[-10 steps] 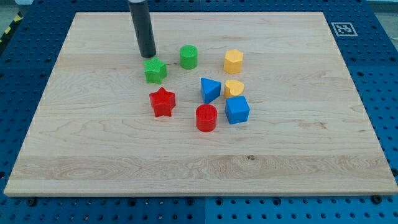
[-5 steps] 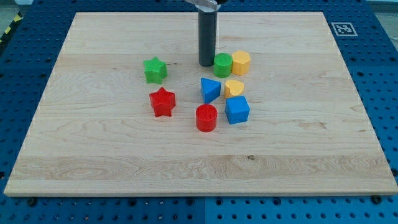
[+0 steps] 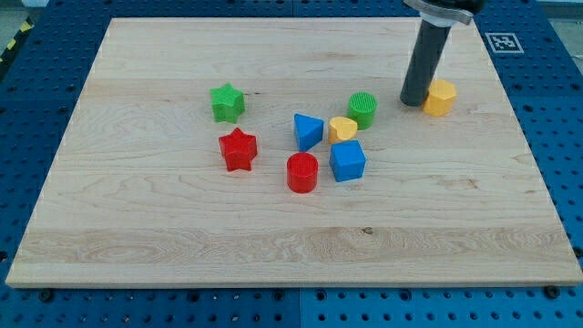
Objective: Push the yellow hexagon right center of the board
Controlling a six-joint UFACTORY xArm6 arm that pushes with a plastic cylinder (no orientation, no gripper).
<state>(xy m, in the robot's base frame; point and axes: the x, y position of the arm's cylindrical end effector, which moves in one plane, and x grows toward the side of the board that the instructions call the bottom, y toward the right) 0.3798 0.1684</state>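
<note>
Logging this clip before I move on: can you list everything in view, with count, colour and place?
yellow hexagon: 1, yellow, upper right of the board
green cylinder: 1, green, above centre
yellow heart: 1, yellow, just below-left of the green cylinder
blue triangular block: 1, blue, centre
blue cube: 1, blue, below the heart
red cylinder: 1, red, left of the cube
red star: 1, red, left of centre
green star: 1, green, upper left
wooden board: 1, light wood, on a blue pegboard
my tip: 1, dark rod, against the hexagon's left side
</note>
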